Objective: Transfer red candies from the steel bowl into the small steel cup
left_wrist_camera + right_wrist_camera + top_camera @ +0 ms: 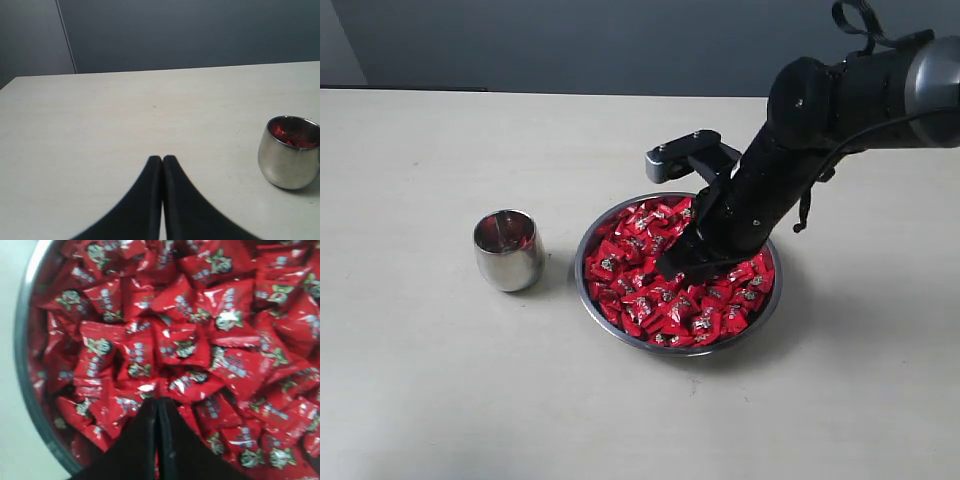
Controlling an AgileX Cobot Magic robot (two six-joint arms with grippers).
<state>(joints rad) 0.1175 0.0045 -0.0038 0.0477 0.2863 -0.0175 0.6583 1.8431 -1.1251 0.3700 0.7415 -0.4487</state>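
Note:
The steel bowl [579, 266] is heaped with red candies [638, 292]. My right gripper [672, 268] reaches down into the pile near its middle. Up close, its jaws [157, 401] are pressed together among the red candies [175, 347]. The bowl's rim [22, 340] curves along one side of that view. The small steel cup [507, 250] stands upright to the left of the bowl, apart from it. The cup [289, 160] holds a few red candies [292, 141]. My left gripper [162, 159] is shut on nothing over bare table, away from the cup.
The pale tabletop [420, 380] spreads around the bowl and the cup. A dark wall [570, 40] runs behind the table's far edge. The right arm's black forearm [790, 160] slants over the bowl's right half.

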